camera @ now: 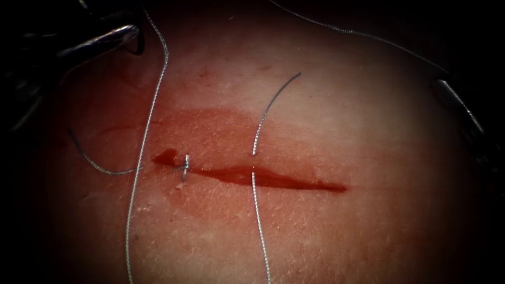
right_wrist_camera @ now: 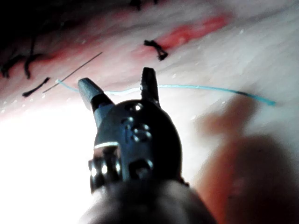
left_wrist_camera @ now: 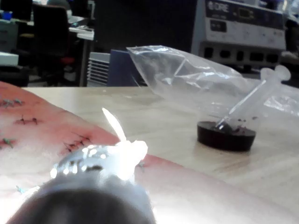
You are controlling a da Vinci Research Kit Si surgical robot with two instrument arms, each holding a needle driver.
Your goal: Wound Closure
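The tissue (camera: 326, 226) bears a level cut (camera: 294, 181) holding red fluid. A knotted stitch (camera: 184, 166) closes its left end. At mid-cut the thread (camera: 256, 210) crosses under the cut, and its short end (camera: 279, 92) lies free above. A long run of thread (camera: 138, 173) climbs past my left tool (camera: 108, 39), which has a dark curved piece (camera: 141, 43) at its tip; I cannot tell if that is the needle. My right tool (camera: 456, 100) hangs off to the right. In the right wrist view the right tool (right_wrist_camera: 119, 86) is open and holds nothing, with thread (right_wrist_camera: 210, 87) lying beyond it.
A curved grey strand (camera: 92, 162) lies left of the knot. Another thread run (camera: 363, 36) crosses the upper right. The left wrist view shows older stitches (left_wrist_camera: 28, 121) on the tissue, a wooden bench (left_wrist_camera: 163, 116), a plastic bag (left_wrist_camera: 196, 79) and a dark dish (left_wrist_camera: 226, 135) with a syringe.
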